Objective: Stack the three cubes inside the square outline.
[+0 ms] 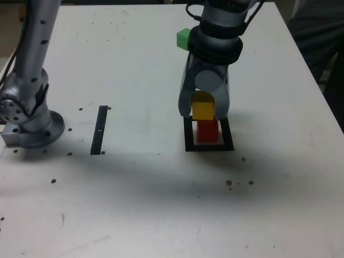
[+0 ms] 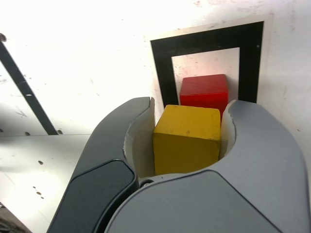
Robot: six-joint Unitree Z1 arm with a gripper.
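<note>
Tool point(image 2: 192, 102) grips yellow cube point(image 2: 187, 141), which partly hides red cube point(image 2: 204, 91).

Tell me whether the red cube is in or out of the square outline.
In: the red cube sits within the square outline, the black border showing around it in the exterior view.

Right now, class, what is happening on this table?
A robot arm's gripper is holding a yellow cube between its fingers. The red cube sits inside the black square outline, and the yellow one is held close by it, apparently above it, though the exact gap is hard to judge. The green cube lies apart, partly hidden behind the arm in the exterior view. So the three-cube stack is not finished; the yellow cube probably goes onto the red one next.
</note>
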